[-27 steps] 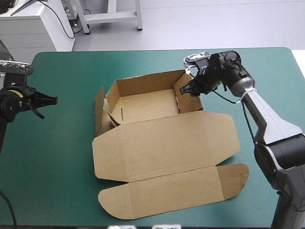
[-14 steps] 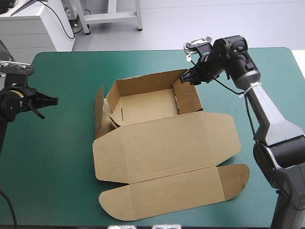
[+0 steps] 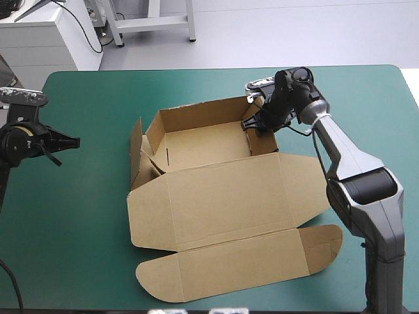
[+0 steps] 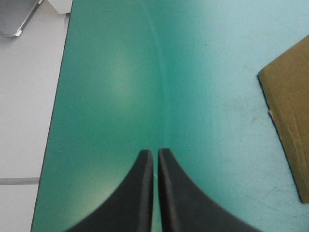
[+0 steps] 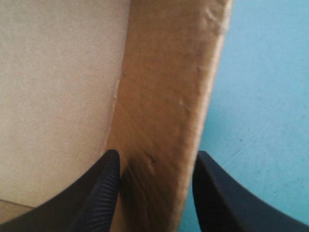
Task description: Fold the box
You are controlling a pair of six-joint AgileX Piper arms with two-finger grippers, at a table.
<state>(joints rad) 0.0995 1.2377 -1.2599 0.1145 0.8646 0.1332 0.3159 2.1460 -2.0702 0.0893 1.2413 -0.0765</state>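
Lowered, the right gripper [image 3: 254, 124] straddles the box [image 3: 222, 196] wall, fingers apart, bases cut off; left gripper [image 4: 155, 152] fingers together.

The left arm [image 3: 14, 144], dark and bulky, reaches in high from the left side with its wrist tilted downward. The left gripper [image 3: 72, 139], a pair of broad black fingers curved like fins, points inward to the right. From its own wrist, this gripper [image 4: 155, 154] has both fingers pressed together into one pointed arch.

The right arm [image 3: 357, 163], grey with black joints, rises from the near right, stretches forward, then bends at the wrist back toward the left. The right gripper [image 3: 253, 124], with the same black fin fingers, tips downward. Its fingers [image 5: 104, 193] stand well apart, their bases wide.
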